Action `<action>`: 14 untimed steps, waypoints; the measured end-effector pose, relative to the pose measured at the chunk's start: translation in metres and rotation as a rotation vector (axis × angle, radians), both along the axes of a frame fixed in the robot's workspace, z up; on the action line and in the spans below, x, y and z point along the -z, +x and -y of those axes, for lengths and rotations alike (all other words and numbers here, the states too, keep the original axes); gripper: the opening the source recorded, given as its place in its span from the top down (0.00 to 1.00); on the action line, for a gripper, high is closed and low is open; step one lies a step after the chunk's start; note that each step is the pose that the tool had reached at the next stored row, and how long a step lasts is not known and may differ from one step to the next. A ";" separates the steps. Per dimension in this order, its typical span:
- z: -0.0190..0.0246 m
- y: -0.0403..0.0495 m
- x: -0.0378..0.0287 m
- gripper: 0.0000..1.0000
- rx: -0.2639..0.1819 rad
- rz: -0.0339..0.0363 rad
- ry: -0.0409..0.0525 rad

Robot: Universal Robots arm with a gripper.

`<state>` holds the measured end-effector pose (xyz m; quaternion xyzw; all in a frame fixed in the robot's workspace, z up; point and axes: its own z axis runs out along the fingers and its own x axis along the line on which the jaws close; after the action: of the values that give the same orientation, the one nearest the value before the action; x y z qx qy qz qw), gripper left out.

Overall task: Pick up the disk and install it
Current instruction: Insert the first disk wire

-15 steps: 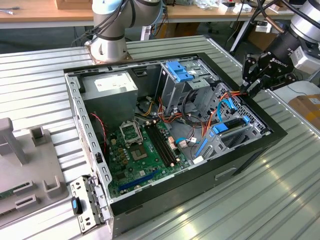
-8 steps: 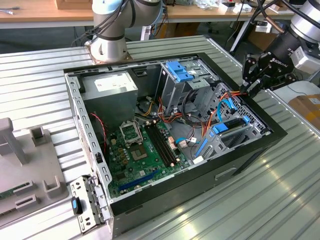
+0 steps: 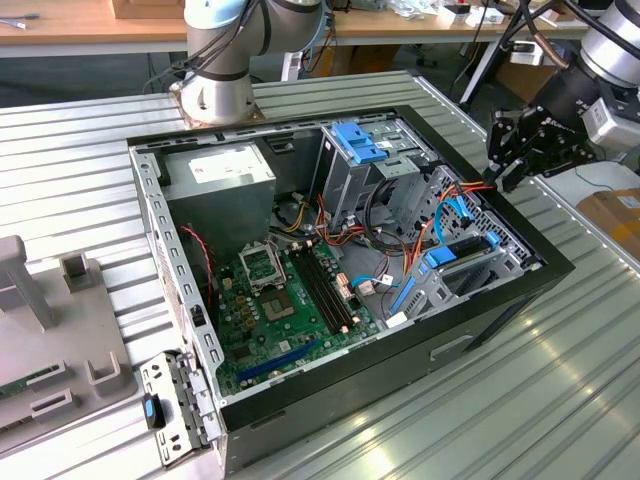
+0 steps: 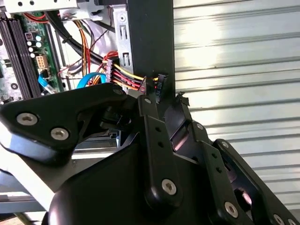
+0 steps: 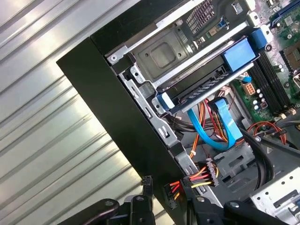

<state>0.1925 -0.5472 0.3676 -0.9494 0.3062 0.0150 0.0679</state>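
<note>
Exterior view: disk point(image 3: 462, 255) in bay, near claw point(image 3: 503, 172).

Disk point(image 3: 465, 250) inside the case point(image 3: 330, 380), tool point(image 3: 515, 150) just beside its rim

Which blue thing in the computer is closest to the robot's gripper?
The flat blue cable, looping inside the case right by the gripper. The blue cage top and the motherboard's blue slot sit farther off.

Ribbed silver metal tabletop point(image 3: 560, 400) with bright glare at the near side. Wooden workbench point(image 3: 90, 25) along the far edge, dark floor point(image 3: 60, 85) beneath it. Grey fixture block point(image 3: 40, 300) at the exterior view's left.
</note>
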 end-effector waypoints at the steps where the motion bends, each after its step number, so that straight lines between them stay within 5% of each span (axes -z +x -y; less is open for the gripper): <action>1: -0.0001 -0.0008 0.0001 0.64 -0.003 0.0042 0.0002; 3: 0.0002 -0.0008 0.0000 0.64 -0.034 0.0173 0.0000; 4: 0.0003 -0.0008 0.0003 0.64 -0.074 0.0359 0.0003; 5: 0.0006 -0.0008 0.0003 0.64 -0.099 0.0471 0.0000; 14: 0.0025 -0.0046 0.0029 0.64 -0.215 0.0599 0.0019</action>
<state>0.1880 -0.5497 0.3648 -0.9767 0.2005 -0.0059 0.0759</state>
